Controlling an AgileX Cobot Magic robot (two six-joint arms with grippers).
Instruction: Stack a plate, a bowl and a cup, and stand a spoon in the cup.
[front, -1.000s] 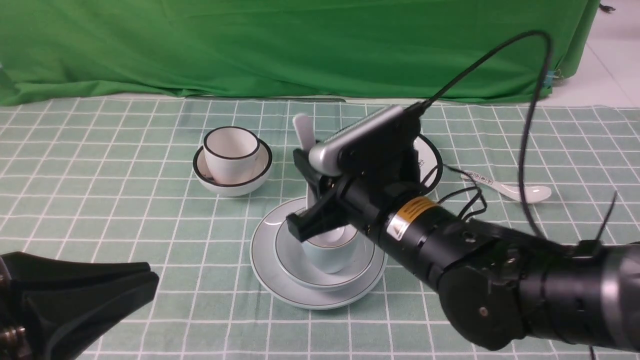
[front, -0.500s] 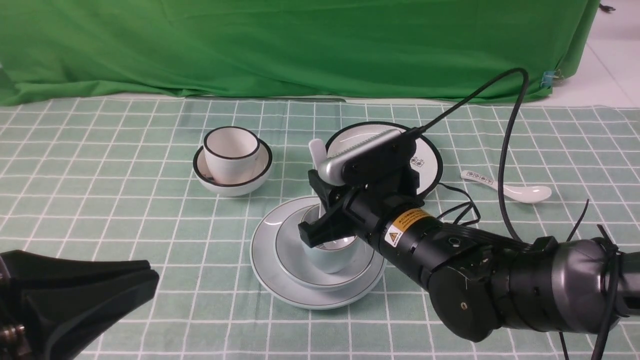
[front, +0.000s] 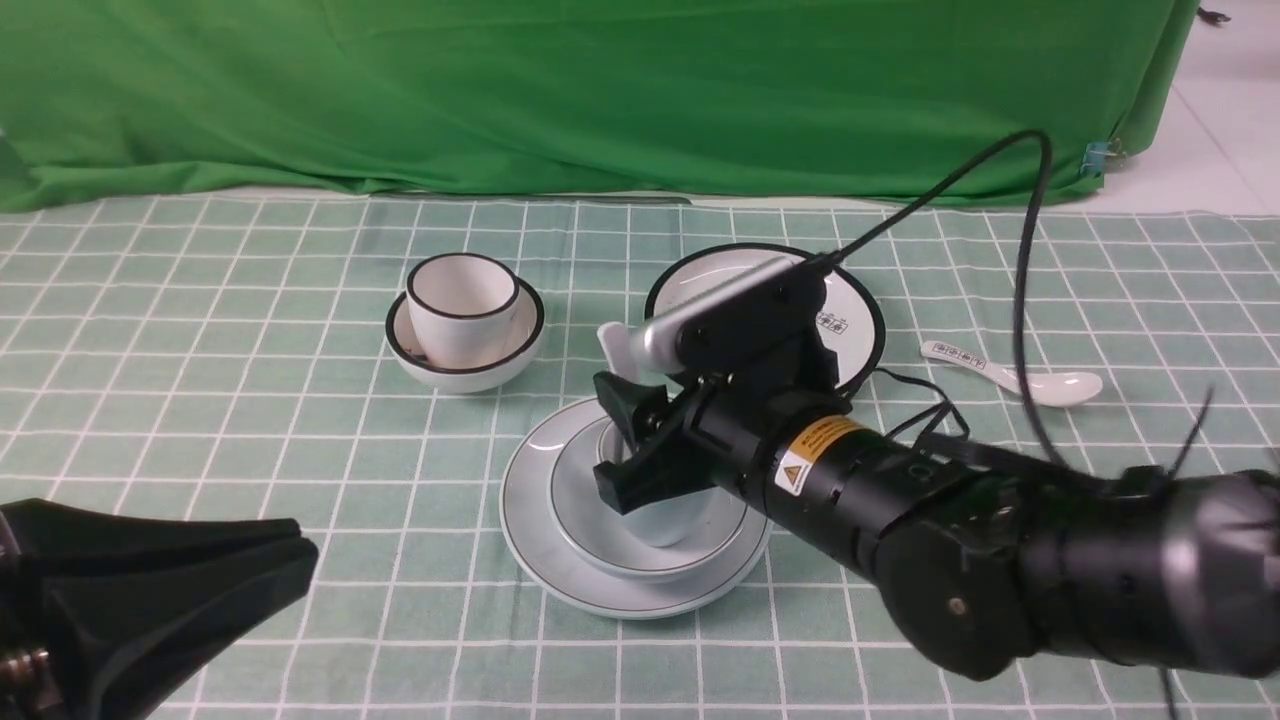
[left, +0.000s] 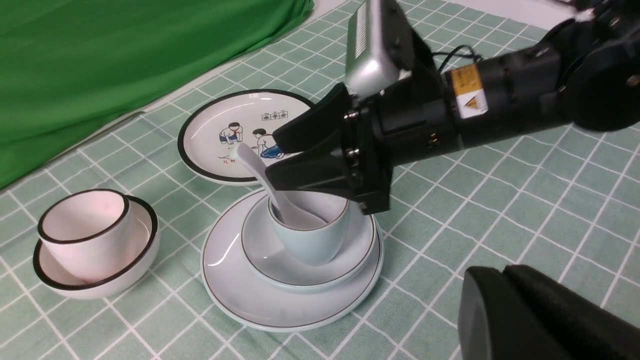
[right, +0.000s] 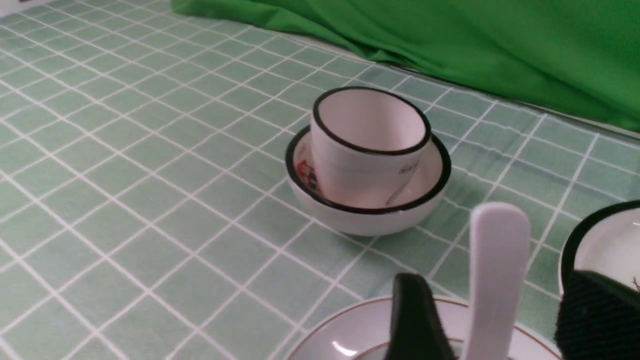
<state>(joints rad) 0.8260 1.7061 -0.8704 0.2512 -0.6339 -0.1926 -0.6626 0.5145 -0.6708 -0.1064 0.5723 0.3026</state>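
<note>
The pale blue-grey plate (front: 520, 500) lies on the checked cloth with the bowl (front: 580, 515) in it and the cup (front: 665, 520) in the bowl. The plain white spoon (front: 615, 345) stands in the cup, its handle leaning up and left. My right gripper (front: 610, 435) is open over the cup, one finger on each side of the handle with gaps showing in the right wrist view (right: 492, 300). The stack also shows in the left wrist view: plate (left: 235, 295), bowl (left: 265, 255), cup (left: 310, 245), spoon (left: 252, 162). My left gripper (front: 305, 560) is shut and empty, low at the near left.
A black-rimmed white cup (front: 465, 300) sits in a black-rimmed bowl (front: 465, 370) at the back left. A black-rimmed plate with cartoon figures (front: 855, 320) lies behind the stack. A spoon with printed marks (front: 1015, 378) lies to the right. Green cloth hangs at the back.
My right gripper has come down over the stack with the spoon. The spoon has sunk into the cup and its handle now leans left, free between the jaws. The left arm has not moved.
</note>
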